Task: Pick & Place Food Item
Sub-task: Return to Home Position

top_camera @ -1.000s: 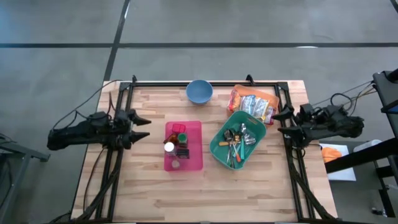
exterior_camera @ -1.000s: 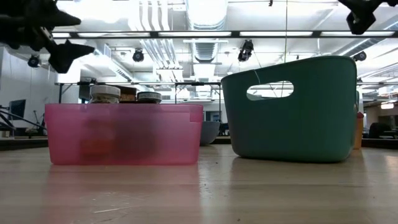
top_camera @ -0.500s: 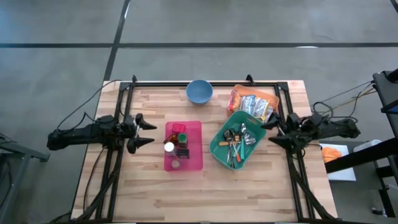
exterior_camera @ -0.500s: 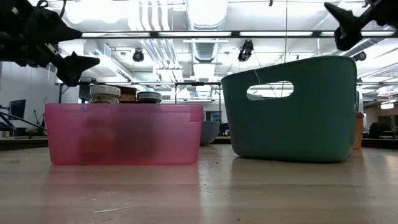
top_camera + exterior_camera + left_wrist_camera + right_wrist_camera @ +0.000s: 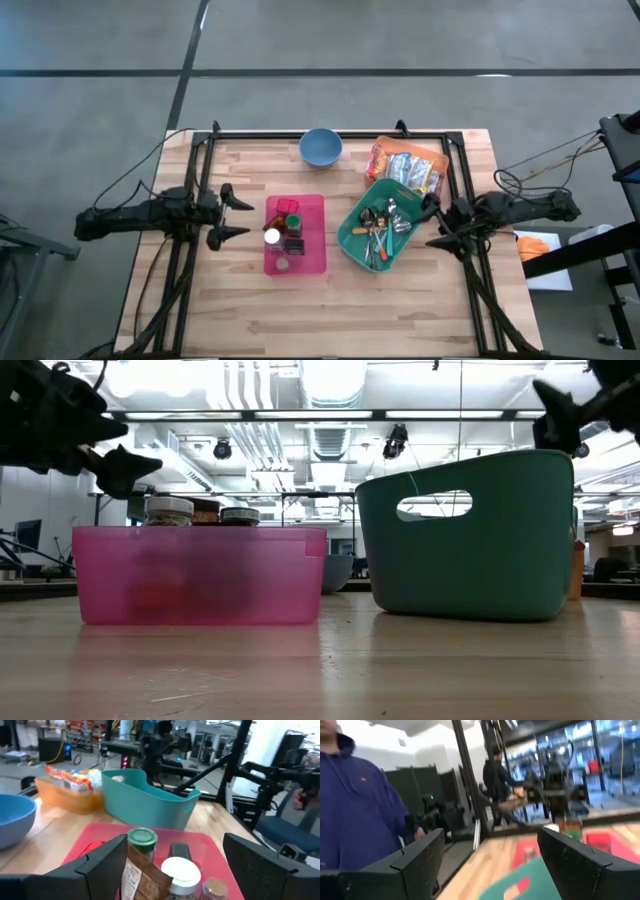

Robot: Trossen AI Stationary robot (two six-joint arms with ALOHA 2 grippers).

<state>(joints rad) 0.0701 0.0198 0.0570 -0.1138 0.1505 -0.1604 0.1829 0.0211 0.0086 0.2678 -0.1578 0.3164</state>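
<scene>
At the table's two sides, both arms have eased inward over the last second: the left gripper (image 5: 228,211) now hangs just beside the red bin (image 5: 312,260), and the right gripper (image 5: 432,224) has drifted toward the near edge to sit close to the green bin (image 5: 345,238). Each has its fingers spread as wide as a second ago and carries nothing. With both hands free and clear of the bins, this looks like settling into a rest pose rather than a new reach, so the sorting seems finished for now. The dark spice can (image 5: 179,851) stands inside the red bin among a green-lidded jar (image 5: 142,836), a white-lidded jar (image 5: 180,869), a small brown-lidded jar (image 5: 215,887) and a brown packet (image 5: 145,879). That makes five items that can be told apart, plus something red that is unclear. By count the table holds one red bin, one green bin, one blue bowl (image 5: 320,147) and one orange tray (image 5: 440,160) of packets. The utensils (image 5: 378,228) in the green bin overlap too much to number. A person in a purple top (image 5: 355,815) stands at the table's near side.
</scene>
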